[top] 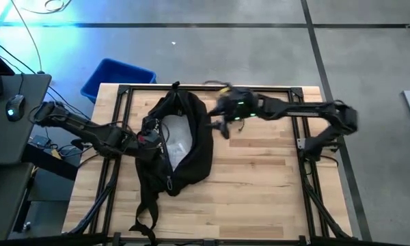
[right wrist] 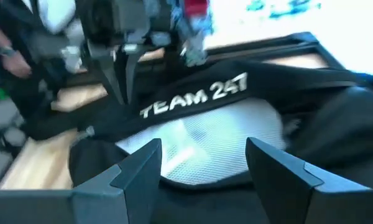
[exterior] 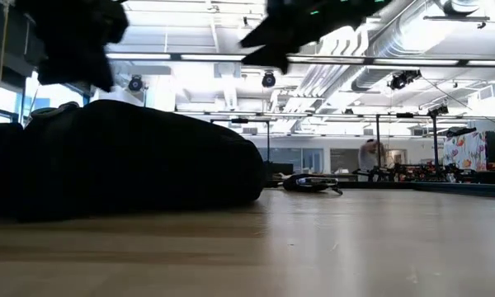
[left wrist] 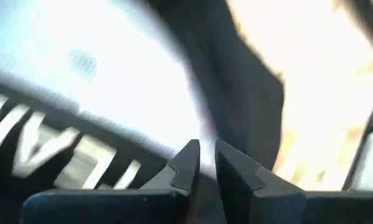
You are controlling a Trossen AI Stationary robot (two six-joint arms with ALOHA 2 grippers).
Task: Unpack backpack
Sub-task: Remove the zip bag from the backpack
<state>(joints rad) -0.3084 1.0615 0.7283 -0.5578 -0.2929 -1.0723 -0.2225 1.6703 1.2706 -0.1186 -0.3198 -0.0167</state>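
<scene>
The backpack (top: pixel 181 140) lies on the wooden table (top: pixel 260 178), left of the middle and nearer to the far edge, with its straps (top: pixel 147 205) running toward the near edge. Its top is open and a pale mesh panel (top: pixel 174 137) shows inside.

The left gripper (top: pixel 145 139) is at the backpack's left side, just above the fabric. In the left wrist view its fingers (left wrist: pixel 188 163) are nearly closed, with only a thin gap, and I see no fabric pinched between them. The right gripper (top: pixel 219 117) hangs above the table just beside the backpack's right side, near the far edge; its fingers (right wrist: pixel 137 165) are partly open and hold nothing.

A blue bin (top: pixel 117 78) stands on the floor beyond the table's far left corner. A desk (top: pixel 10 116) with a computer mouse (top: pixel 14 106) is past the left edge.

The right wrist view shows the white lettering "TEAM 24/7" (right wrist: pixel 196 96) on a black band over the mesh. The low view shows the backpack (exterior: pixel 115 161) as a dark mound that hides the table's left part, and a small dark object (exterior: pixel 309 183) at the far edge that I cannot identify.
</scene>
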